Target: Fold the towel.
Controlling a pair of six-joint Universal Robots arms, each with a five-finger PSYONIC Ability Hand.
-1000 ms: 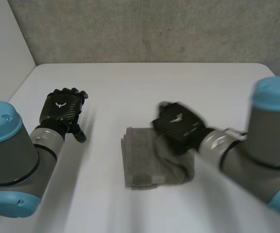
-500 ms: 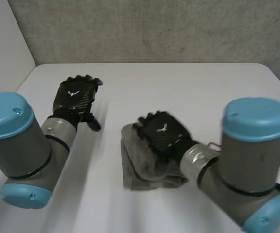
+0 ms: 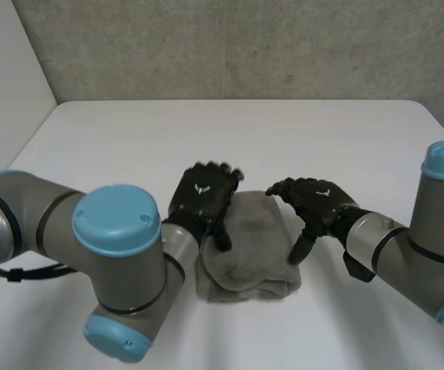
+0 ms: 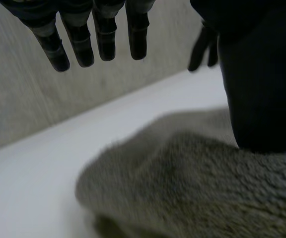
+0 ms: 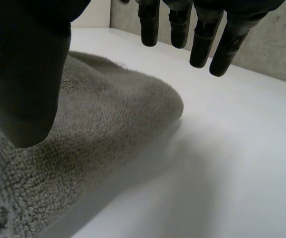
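Grey terry cloth, the towel [image 3: 245, 254] lies near the middle of the white table [image 3: 206, 131] as a thick, layered bundle, its doubled edges stacked along the side nearest the camera. The folding looks largely done: the cloth is already gathered into a compact block several layers deep, though its top is humped and rounded, not flat. What appears to remain is pressing or squaring the bundle, or perhaps one last fold.

The left hand [image 3: 203, 196] sits over the towel's far left corner. In the left wrist view its fingers [image 4: 98, 39] hang straight and released above the cloth, gripping nothing, while its thumb [image 4: 257, 89] seems to rest on the pile.

The right hand [image 3: 318, 202] hovers just beside the towel's right edge. In the right wrist view its fingers [image 5: 202, 44] are loosely extended over bare table and its thumb [image 5: 29, 79] points down over the cloth, pinching nothing.

Counted: one towel, one table, two robot hands on two arms. Neither hand holds the cloth.
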